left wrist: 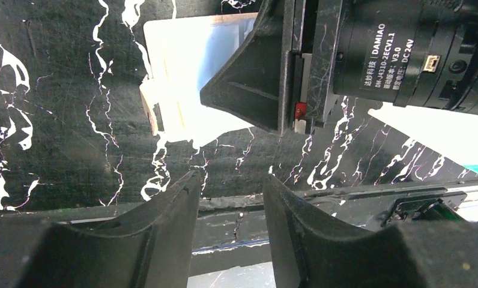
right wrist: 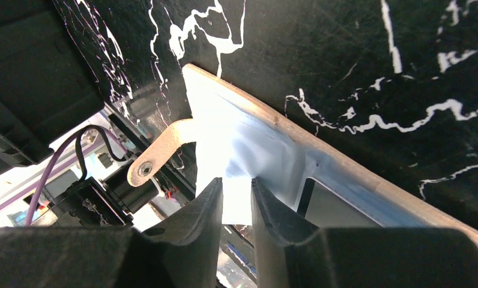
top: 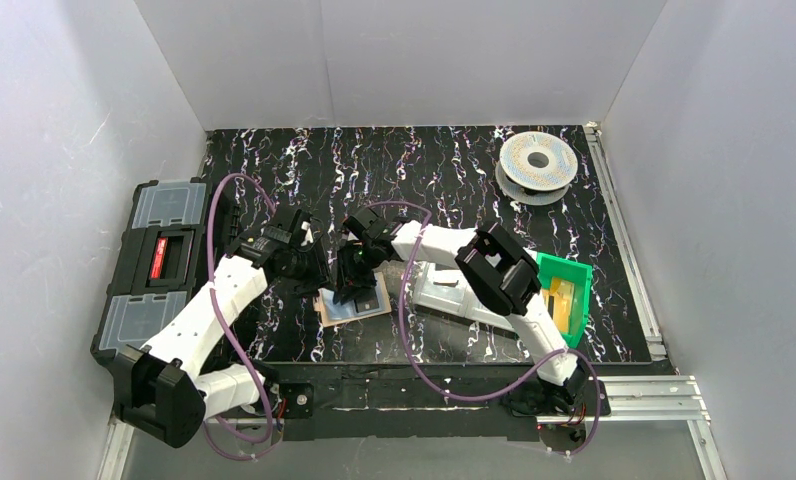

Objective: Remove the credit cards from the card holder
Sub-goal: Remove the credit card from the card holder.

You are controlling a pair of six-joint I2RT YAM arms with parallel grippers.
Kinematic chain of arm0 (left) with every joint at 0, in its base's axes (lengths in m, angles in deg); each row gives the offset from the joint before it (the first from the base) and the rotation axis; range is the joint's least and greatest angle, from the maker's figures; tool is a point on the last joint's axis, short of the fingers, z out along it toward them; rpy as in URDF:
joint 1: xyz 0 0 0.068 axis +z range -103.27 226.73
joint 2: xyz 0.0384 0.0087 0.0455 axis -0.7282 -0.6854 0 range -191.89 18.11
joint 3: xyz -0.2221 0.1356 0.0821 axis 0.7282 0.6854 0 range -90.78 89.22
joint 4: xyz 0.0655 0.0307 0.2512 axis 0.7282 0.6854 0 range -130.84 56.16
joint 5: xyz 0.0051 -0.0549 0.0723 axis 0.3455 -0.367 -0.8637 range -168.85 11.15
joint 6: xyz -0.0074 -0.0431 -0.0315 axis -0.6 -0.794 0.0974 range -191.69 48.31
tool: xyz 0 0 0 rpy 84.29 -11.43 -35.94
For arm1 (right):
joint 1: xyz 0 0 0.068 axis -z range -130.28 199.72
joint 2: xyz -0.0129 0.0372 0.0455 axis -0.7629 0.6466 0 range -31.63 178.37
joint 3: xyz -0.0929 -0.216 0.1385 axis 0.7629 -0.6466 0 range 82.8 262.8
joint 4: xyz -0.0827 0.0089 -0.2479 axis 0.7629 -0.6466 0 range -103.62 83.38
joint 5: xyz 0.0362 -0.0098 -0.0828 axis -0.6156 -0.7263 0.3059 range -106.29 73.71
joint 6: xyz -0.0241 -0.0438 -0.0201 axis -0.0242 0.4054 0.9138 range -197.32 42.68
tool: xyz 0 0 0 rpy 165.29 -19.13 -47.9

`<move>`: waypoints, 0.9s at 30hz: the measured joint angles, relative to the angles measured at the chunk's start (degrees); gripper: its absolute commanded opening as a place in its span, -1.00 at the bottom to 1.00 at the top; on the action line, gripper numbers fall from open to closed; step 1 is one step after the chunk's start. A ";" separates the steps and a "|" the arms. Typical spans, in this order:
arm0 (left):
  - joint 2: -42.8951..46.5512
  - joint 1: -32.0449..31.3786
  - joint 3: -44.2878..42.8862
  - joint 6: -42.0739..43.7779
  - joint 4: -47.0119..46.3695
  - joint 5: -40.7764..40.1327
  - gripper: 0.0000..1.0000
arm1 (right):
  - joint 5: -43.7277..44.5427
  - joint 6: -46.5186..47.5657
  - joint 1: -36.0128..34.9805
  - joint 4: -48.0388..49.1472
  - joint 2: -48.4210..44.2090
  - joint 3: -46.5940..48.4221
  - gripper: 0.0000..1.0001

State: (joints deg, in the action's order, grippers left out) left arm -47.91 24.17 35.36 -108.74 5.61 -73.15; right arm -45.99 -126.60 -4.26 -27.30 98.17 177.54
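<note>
Currently my right pincer (right wrist: 235,181) is narrow, with its tips at the pale blue card (right wrist: 254,150). I cannot tell whether it grips the card. The card lies on the open holder (right wrist: 356,171), directly ahead of the tips. A snap tab (right wrist: 164,144) sits to their left. My left pincer (left wrist: 232,177) stands partly open and empty over the table (left wrist: 56,120), with the card beyond its tips.

Printed in white on the black cylindrical motor housing (left wrist: 399,54), left wrist view: "达妙科技 | DAMIAO", "DM-J4310-2EC V1.1", then "V3.0" and "DC24V" after smaller Chinese characters. On the black toolbox (top: 132,262), a red label (top: 158,257), too small to read.
</note>
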 measured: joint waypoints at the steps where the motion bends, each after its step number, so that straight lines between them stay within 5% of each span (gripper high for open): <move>1: -0.17 0.00 0.00 -0.13 0.01 0.19 -0.17 | 0.02 -0.02 0.00 -0.01 0.00 0.00 -0.34; 27: -12.22 1.83 -0.77 -7.02 -9.66 10.25 -0.29 | 7.49 -0.05 4.87 0.98 -14.62 -9.37 -0.30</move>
State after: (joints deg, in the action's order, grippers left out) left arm -60.13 26.00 34.58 -115.76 -4.05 -62.90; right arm -38.49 -126.64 0.61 -26.32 83.54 168.17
